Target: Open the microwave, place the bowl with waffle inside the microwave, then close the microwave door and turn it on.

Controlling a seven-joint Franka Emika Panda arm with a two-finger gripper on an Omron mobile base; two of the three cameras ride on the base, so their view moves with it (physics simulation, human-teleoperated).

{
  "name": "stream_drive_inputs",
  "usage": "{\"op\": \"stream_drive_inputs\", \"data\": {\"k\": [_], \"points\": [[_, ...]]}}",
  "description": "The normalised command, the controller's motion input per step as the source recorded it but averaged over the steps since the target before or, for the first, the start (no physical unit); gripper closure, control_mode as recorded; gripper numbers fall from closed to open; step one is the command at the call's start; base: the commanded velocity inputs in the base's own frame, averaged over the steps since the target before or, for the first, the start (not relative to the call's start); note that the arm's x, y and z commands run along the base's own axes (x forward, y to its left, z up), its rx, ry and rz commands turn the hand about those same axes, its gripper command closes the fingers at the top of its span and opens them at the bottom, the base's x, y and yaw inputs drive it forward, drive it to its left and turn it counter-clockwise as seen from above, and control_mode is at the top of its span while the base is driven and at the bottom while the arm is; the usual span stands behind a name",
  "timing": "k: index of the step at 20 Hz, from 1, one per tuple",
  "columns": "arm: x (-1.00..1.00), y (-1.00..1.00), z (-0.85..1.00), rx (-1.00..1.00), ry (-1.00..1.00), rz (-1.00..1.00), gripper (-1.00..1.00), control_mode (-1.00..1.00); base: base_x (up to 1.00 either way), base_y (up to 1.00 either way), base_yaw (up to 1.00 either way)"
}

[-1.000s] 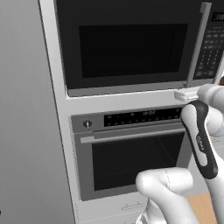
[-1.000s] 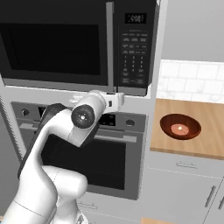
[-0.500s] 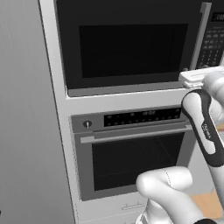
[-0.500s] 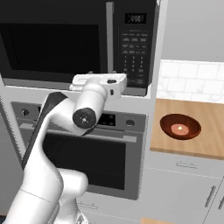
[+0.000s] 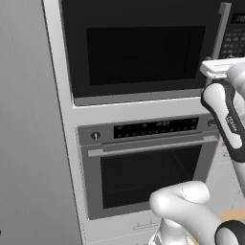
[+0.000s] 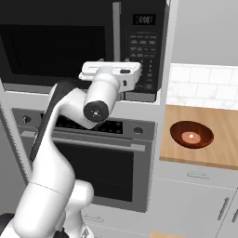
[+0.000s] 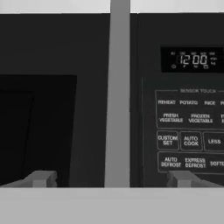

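We've got the microwave door [image 7: 57, 100] shut at left, its grey vertical handle [image 7: 118, 96] dead centre between our wide-open, empty gripper [image 7: 111, 178] fingertips, keypad panel [image 7: 188, 131] to the right, and the bowl [image 6: 191, 135] with the waffle [image 6: 190, 137] well off right on the wooden counter [image 6: 218, 153].
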Motion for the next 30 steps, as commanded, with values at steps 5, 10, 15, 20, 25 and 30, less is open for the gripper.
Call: {"op": "stream_drive_inputs", "data": {"k": [5,10,15,20,25,30], "points": [[0.19,0.0,0.03,0.0,0.0,0.0,-1.0,-1.0,0.0,0.0,0.0],[0.29,0.0,0.0,0.0,0.0,0.0,-1.0,-1.0,0.0,0.0,0.0],[0.32,0.0,0.0,0.0,0.0,0.0,-1.0,-1.0,0.0,0.0,0.0],[0.06,0.01,0.0,0.0,0.0,0.0,-1.0,-1.0,0.0,0.0,0.0],[0.0,0.0,0.0,0.0,0.0,0.0,1.0,-1.0,0.0,0.0,0.0],[0.0,0.0,0.0,0.0,0.0,0.0,1.0,-1.0,0.0,0.0,0.0]]}}
